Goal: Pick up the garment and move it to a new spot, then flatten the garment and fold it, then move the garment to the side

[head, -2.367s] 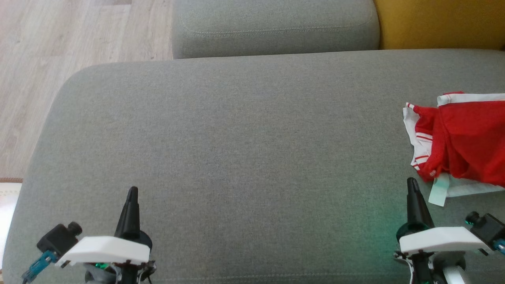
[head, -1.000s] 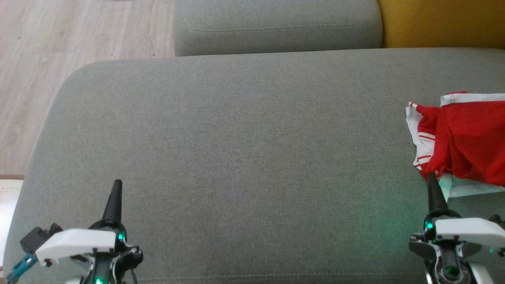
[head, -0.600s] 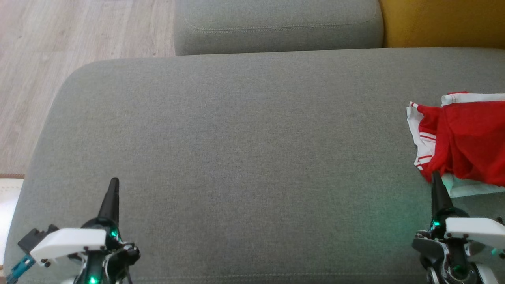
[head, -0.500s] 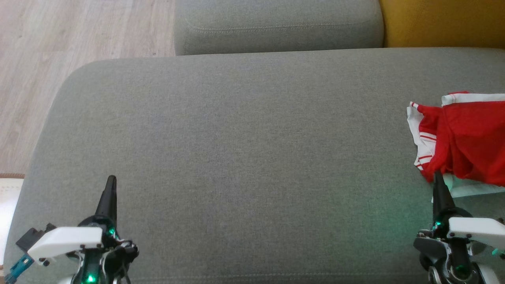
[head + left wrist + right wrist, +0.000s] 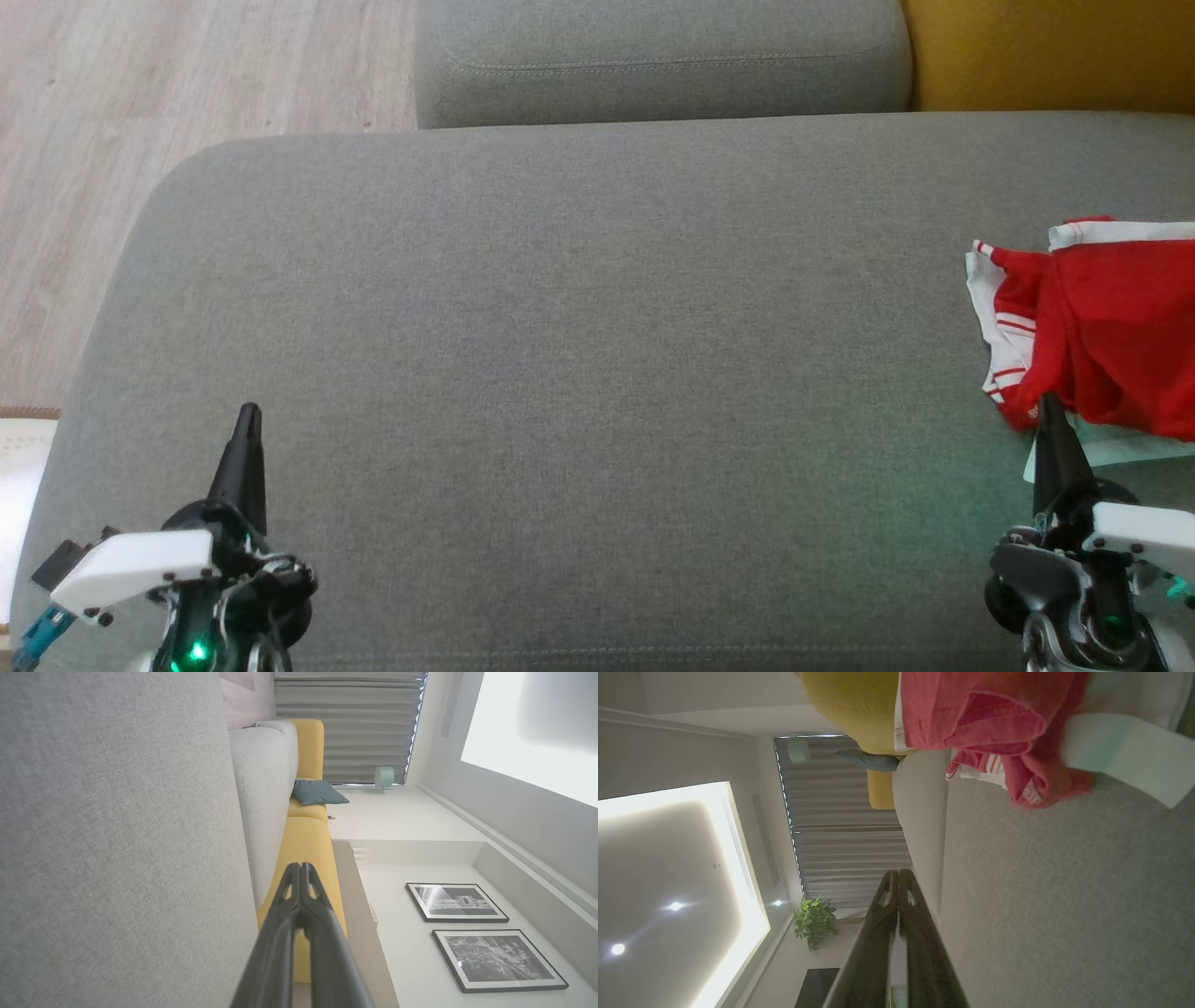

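The garment [image 5: 1106, 327] is red with white trim, lying crumpled at the right edge of the grey sofa seat [image 5: 579, 355]; a pale tag pokes out at its near side. In the right wrist view the garment [image 5: 994, 718] sits ahead and to the right. My right gripper [image 5: 1047, 403] is shut and empty, its tip level with the garment's near-left corner; whether it touches the cloth I cannot tell. The left gripper [image 5: 248, 413] is shut and empty at the lower left, over bare seat. Each wrist view shows the fingers pressed together: left gripper [image 5: 300, 867], right gripper [image 5: 896, 873].
A grey back cushion [image 5: 653, 61] lies beyond the seat, with a yellow cushion [image 5: 1055, 51] to its right. Wooden floor [image 5: 140, 112] runs along the left, past the seat's rounded corner. The seat's middle is bare fabric.
Both arms have swung outward: the left gripper drifted left, the right one moved right and forward to the garment's near corner. The garment has not moved.
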Tool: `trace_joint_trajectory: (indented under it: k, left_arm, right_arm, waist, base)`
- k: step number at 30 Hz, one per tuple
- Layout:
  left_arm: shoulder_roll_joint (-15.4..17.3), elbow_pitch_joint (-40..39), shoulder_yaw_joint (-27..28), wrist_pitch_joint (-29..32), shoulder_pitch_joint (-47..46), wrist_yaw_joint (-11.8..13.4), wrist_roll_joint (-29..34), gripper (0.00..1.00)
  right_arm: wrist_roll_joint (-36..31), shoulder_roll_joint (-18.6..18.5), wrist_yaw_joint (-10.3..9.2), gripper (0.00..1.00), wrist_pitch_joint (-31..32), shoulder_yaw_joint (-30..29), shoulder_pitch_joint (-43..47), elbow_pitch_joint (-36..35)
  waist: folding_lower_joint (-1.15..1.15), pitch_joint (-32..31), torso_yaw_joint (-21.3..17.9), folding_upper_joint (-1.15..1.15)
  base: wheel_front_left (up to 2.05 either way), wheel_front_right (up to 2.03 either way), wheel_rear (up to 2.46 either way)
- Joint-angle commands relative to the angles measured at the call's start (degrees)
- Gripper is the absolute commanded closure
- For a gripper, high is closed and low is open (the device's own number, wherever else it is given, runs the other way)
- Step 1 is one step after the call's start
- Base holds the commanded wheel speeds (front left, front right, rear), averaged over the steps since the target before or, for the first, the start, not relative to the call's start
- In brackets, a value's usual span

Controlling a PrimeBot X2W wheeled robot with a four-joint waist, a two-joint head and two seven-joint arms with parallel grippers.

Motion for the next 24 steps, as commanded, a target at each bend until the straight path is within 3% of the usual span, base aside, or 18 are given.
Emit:
trace_joint_trajectory:
  k: [1,24]
  left_arm:
    - [0.93,-1.49,1.94,0.33,-3.0,-0.41,-0.36,1.0]
    - [0.57,-1.46,2.45,0.73,-3.04,-0.41,0.07,1.0]
  right_arm:
    - [0.53,-0.76,-0.04,1.0,0.35,1.01,-2.77,-2.19]
    - [0.12,-0.42,-0.04,1.0,0.74,0.52,-2.81,-2.16]
  waist:
    - [0.0,0.0,0.0,0.0]
    - [0.0,-0.01,0.0,0.0]
  base:
    - [0.0,0.0,0.0]
    - [0.0,0.0,0.0]
